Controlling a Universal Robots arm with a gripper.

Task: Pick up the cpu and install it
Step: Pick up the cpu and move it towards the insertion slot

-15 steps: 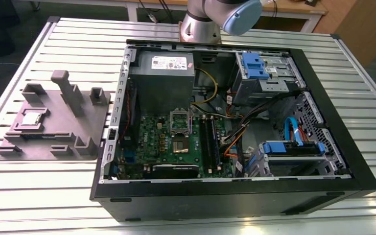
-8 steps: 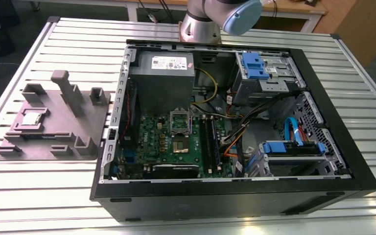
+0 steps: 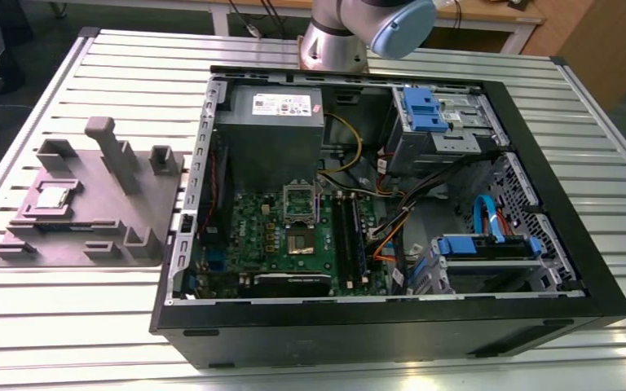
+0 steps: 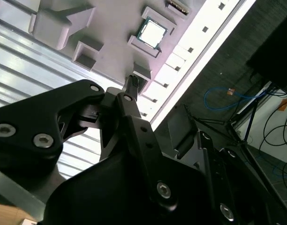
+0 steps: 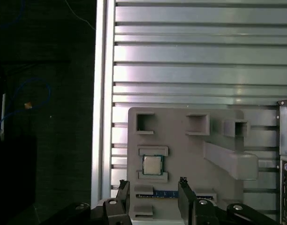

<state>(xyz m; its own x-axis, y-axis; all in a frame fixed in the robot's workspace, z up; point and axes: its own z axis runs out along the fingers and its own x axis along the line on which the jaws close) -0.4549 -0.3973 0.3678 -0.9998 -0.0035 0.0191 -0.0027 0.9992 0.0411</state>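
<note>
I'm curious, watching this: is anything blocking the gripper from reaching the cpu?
Nothing visible does. In the first wrist view the cpu lies uncovered on the grey fixture, the open gripper near it with empty space between. Only the fixture's low lips flank the chip.

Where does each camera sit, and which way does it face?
Exterior view: off-arm, high, looking down on open computer case and grey fixture; arm behind the case.
First wrist view: at wrist, looking past open fingers onto the cpu.
Second wrist view: at wrist, obliquely along the fingers toward the cpu.
All three share cpu and fixture.
</note>
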